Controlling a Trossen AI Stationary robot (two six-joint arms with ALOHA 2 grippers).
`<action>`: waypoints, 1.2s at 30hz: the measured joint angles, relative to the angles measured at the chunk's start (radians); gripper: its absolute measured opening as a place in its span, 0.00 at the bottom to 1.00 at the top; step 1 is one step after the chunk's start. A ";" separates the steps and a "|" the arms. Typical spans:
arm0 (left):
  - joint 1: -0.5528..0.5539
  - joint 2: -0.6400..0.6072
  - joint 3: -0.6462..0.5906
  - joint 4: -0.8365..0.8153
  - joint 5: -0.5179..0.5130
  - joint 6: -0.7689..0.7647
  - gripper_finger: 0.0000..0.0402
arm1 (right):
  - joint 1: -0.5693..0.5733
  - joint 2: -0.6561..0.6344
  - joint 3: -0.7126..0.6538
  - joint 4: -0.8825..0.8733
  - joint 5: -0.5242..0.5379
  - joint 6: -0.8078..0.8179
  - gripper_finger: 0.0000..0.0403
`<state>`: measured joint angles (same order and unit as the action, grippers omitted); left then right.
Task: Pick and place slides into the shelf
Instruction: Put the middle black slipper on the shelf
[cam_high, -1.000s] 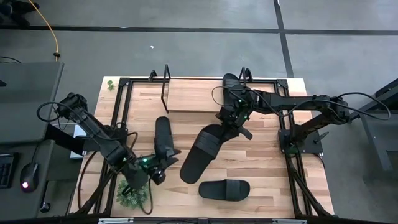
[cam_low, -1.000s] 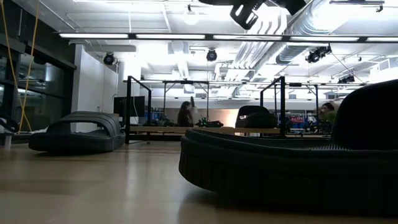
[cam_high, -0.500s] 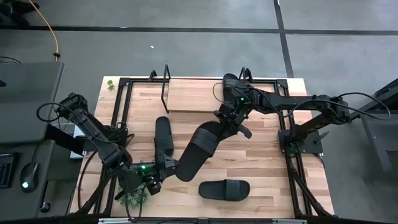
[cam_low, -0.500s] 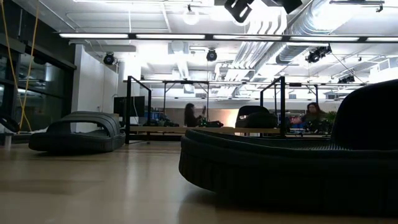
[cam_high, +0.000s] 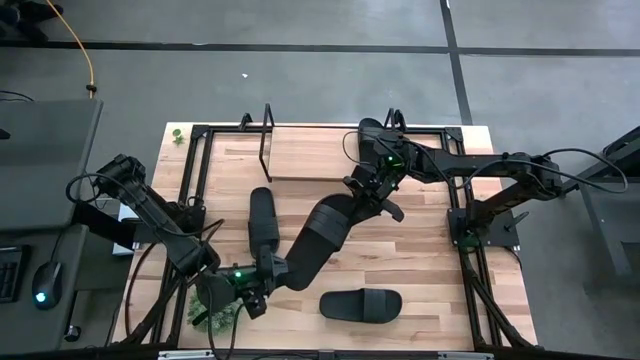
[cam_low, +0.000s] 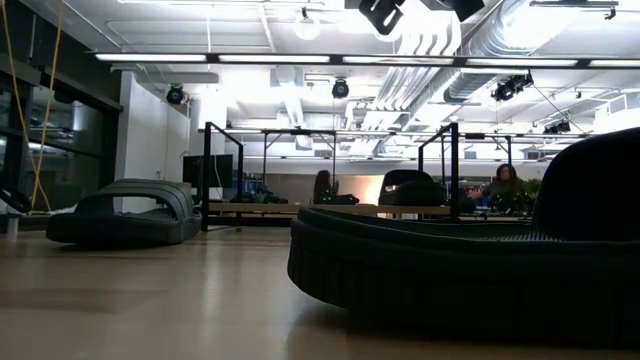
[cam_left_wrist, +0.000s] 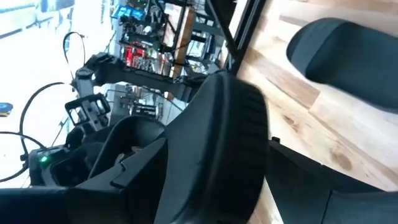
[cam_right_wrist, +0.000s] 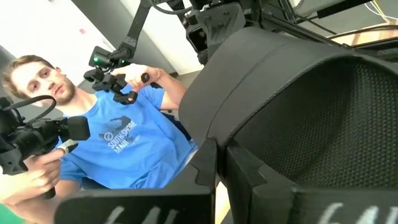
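Since a moment ago the big slide (cam_high: 318, 240) has swung its low end further toward the left arm, and the left gripper (cam_high: 262, 272) has moved above the table's front part to meet that end. This slide is held slantwise above the middle of the table (cam_high: 430, 255) — its upper end is clamped by the right gripper (cam_high: 366, 193), whose jaws are closed on the strap, as the right wrist view shows with the ribbed strap (cam_right_wrist: 292, 106) filling the picture. At the other end the left gripper's fingers are part open around the slide's edge; the left wrist view shows the sole (cam_left_wrist: 217, 155) between them.

A second slide (cam_high: 263, 220) lies just beside it, toward the left arm, pointing at the shelf (cam_high: 310, 152). A third slide (cam_high: 361, 304) rests flat near the front edge, well apart. A fourth (cam_high: 368, 131) sits at the shelf's right end. The shelf's board stands at the table's back, between black wire frames.

A small green plant (cam_high: 215, 315) lies under the left arm. A person in a blue shirt (cam_right_wrist: 124, 146) shows in the right wrist view, beyond the table.
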<state>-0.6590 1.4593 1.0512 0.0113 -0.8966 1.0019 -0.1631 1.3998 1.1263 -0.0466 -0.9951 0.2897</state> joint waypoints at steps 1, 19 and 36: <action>0.000 0.000 0.000 0.000 -0.008 0.000 0.61 | 0.000 0.000 0.000 0.002 0.000 0.001 0.00; -0.001 0.000 0.000 -0.010 -0.065 0.045 0.13 | -0.001 0.000 0.000 0.004 0.073 -0.002 0.00; -0.002 0.000 0.000 -0.010 -0.130 0.037 0.13 | -0.027 0.000 0.000 0.007 0.117 -0.029 0.00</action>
<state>-0.6613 1.4597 1.0512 0.0016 -1.0269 1.0393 -0.1898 1.3994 1.1267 -0.0399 -0.8780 0.2607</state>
